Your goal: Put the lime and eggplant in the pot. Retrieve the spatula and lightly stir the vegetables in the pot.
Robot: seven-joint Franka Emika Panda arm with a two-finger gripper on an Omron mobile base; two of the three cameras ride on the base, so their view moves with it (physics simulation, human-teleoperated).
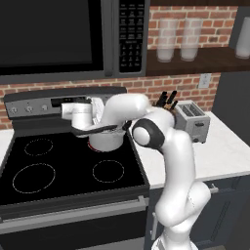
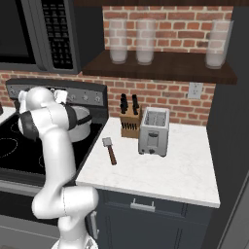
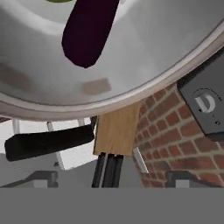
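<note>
My jaws hung released above the pot [image 1: 105, 139] at the stove's [image 1: 73, 171] back right corner; the eggplant [image 3: 89, 30] lay inside it, the spatula [image 2: 110, 149] near the counter's [image 2: 170, 170] left edge.

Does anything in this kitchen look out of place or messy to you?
Nothing looks spilled or broken. The eggplant lies inside the pot on the stove. One thing stands out: the spatula lies loose on the counter, in front of the knife block and beside the toaster.
</note>
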